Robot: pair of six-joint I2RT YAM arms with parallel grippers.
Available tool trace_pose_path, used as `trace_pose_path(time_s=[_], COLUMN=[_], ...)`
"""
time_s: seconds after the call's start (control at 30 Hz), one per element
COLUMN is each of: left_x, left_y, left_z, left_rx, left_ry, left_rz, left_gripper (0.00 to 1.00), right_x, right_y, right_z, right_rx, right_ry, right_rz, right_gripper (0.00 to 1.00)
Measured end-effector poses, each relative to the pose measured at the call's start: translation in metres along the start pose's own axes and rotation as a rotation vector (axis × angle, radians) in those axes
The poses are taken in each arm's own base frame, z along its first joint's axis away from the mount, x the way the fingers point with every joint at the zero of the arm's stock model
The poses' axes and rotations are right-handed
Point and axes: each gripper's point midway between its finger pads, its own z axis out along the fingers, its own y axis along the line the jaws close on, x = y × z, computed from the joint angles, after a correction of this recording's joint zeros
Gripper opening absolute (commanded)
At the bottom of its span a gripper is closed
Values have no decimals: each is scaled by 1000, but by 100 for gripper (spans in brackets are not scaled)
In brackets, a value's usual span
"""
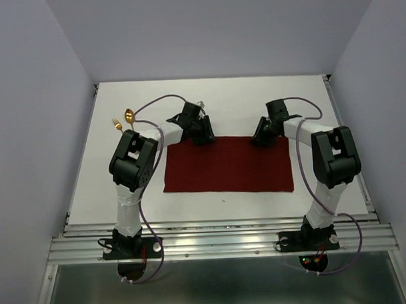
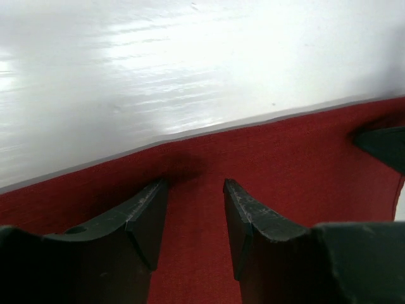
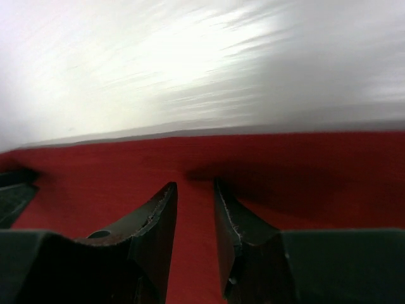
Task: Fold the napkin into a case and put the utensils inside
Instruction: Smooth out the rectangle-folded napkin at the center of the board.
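Note:
The dark red napkin (image 1: 227, 164) lies flat as a wide rectangle in the middle of the white table. My left gripper (image 1: 204, 133) is at its far left edge, jaws open, fingertips low over the cloth (image 2: 196, 253) just inside the edge. My right gripper (image 1: 262, 134) is at the far right edge, jaws open by a narrower gap, over the cloth (image 3: 196, 253). Neither holds anything. The gold spoon (image 1: 129, 116) and gold fork (image 1: 116, 124) lie side by side at the far left of the table, off the napkin.
The white table (image 1: 221, 98) has a raised rim at the left and right and grey walls around. The left arm's elbow (image 1: 133, 161) stands close to the utensils. The other gripper's fingertip shows at the frame edge in the left wrist view (image 2: 386, 145).

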Motion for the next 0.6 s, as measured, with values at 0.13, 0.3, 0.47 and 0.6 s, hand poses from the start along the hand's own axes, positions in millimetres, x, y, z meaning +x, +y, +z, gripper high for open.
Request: trace_pose_path(time_s=[0.13, 0.3, 0.47, 0.6], left_x=[-7, -12, -17, -25], left_y=[18, 35, 50, 64], left_z=[-9, -19, -31, -44], left_rx=[-21, -56, -111, -137], left_ry=[-17, -19, -23, -40], left_rz=[-7, -2, 15, 18], left_gripper=[53, 54, 54, 54], right_x=[-15, -33, -37, -40], right_y=[-44, -83, -89, -96], right_z=[-15, -25, -27, -29], right_rx=[46, 76, 78, 72], right_ry=[-22, -49, -55, -53], right_rz=[83, 175, 190, 207], right_gripper=[35, 35, 36, 36])
